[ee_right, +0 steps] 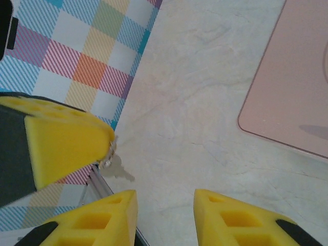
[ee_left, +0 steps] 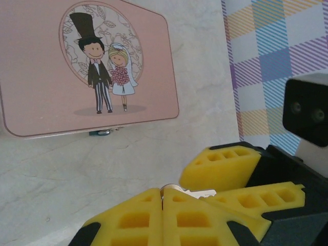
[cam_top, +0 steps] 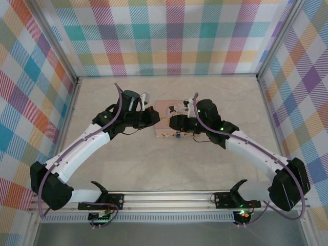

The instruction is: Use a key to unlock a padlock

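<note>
My left gripper is shut on the key, whose silvery blade pokes out to the right past the yellow fingertips. The key also hangs from that left finger in the right wrist view. My right gripper is open just beside the key, with only bare table between its fingers. Both grippers, left and right, meet over the pink tin. A small bluish bit of the padlock peeks out at the tin's near edge; most of it is hidden.
The pink tin with a cartoon bride and groom lies flat on the marbled table. Chequered walls close in the back and both sides. A metal rail runs along the near edge.
</note>
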Action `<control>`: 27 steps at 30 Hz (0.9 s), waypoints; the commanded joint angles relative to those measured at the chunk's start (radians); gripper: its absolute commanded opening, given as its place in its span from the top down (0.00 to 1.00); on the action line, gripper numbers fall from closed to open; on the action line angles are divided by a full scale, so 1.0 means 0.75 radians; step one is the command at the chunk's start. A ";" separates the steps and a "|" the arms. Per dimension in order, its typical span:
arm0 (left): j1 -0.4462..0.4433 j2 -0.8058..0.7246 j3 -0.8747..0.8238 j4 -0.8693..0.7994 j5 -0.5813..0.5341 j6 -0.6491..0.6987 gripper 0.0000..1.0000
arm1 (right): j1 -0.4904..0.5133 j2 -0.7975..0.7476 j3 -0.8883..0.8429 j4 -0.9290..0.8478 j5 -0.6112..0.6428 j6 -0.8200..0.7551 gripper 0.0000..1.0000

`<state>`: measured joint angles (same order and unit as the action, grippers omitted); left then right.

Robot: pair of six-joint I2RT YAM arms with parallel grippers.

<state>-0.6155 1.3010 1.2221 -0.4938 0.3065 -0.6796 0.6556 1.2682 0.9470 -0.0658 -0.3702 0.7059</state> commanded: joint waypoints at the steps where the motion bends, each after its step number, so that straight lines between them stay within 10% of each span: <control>1: -0.031 0.007 0.026 0.020 0.011 0.035 1.00 | -0.001 0.018 0.052 0.118 -0.097 0.080 0.64; 20: -0.075 0.000 0.035 0.047 -0.012 0.037 1.00 | -0.036 0.083 0.059 0.227 -0.179 0.213 0.74; 27: -0.081 -0.024 0.024 0.071 -0.024 0.038 1.00 | -0.040 0.082 0.057 0.239 -0.210 0.226 0.95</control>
<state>-0.6609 1.3056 1.2221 -0.4828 0.2939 -0.6647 0.6315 1.3270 0.9596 0.0849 -0.4927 0.8677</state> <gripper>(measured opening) 0.049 0.067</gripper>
